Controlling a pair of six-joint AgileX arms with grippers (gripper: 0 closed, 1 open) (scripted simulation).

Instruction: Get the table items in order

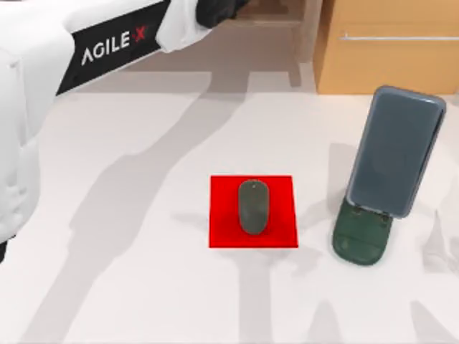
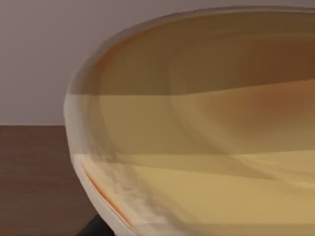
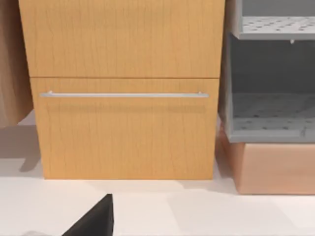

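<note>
You have the tapered orange paper cup [image 2: 206, 132] pressed close against the left gripper's camera, finger state untellable, while a dark brown surface [image 1: 129, 287] lies below.

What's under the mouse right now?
The mouse lies on the flat red square, which sits on the white table. The patch of square beneath the mouse is covered.
</note>
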